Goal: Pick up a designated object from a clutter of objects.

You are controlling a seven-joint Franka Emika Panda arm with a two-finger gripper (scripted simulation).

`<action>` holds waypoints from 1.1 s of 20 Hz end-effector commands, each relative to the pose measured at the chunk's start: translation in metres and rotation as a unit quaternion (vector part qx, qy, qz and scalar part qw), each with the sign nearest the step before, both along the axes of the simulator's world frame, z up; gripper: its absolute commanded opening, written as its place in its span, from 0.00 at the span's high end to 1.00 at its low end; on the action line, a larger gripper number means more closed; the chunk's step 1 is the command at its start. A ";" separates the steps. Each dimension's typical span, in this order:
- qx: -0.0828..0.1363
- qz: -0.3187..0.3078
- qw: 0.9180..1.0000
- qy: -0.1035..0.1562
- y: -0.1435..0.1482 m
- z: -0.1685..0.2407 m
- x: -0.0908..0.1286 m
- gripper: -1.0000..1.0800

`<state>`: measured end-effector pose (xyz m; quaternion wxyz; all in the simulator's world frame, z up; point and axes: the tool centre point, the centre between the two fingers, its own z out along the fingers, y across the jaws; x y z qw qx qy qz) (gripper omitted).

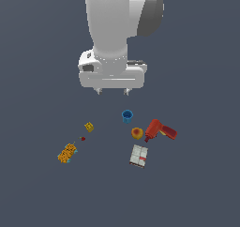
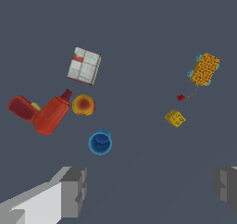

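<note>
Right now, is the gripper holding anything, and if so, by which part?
Nothing is held. The gripper is open and empty, its fingers wide apart above the surface. The blue cup stands untouched, beside the orange-yellow fruit.

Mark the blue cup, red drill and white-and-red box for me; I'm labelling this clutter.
blue cup [image 1: 127, 115], exterior view, on its rim.
red drill [image 1: 159, 129], exterior view, on its body.
white-and-red box [image 2: 84, 65], wrist view, on its top face.

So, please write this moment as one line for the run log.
phase: before grasp | gripper: open, empty, above the objects | target: blue cup, upright, untouched | nearest: orange-yellow fruit, red drill
</note>
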<state>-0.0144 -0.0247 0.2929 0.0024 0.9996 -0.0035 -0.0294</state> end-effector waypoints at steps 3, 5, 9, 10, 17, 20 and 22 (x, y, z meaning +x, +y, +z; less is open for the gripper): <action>-0.001 0.002 1.000 0.002 -0.003 -0.002 -0.001 0.04; -0.001 0.002 1.000 0.002 -0.003 -0.002 0.000 0.04; -0.001 0.006 1.000 0.001 -0.002 -0.007 0.000 0.04; -0.001 0.007 1.000 0.001 -0.001 -0.009 -0.001 0.04; -0.001 0.028 1.000 -0.002 0.007 -0.036 -0.002 0.04; -0.001 0.042 0.999 -0.005 0.013 -0.054 -0.004 0.04; -0.001 0.053 0.999 -0.007 0.017 -0.068 -0.006 0.04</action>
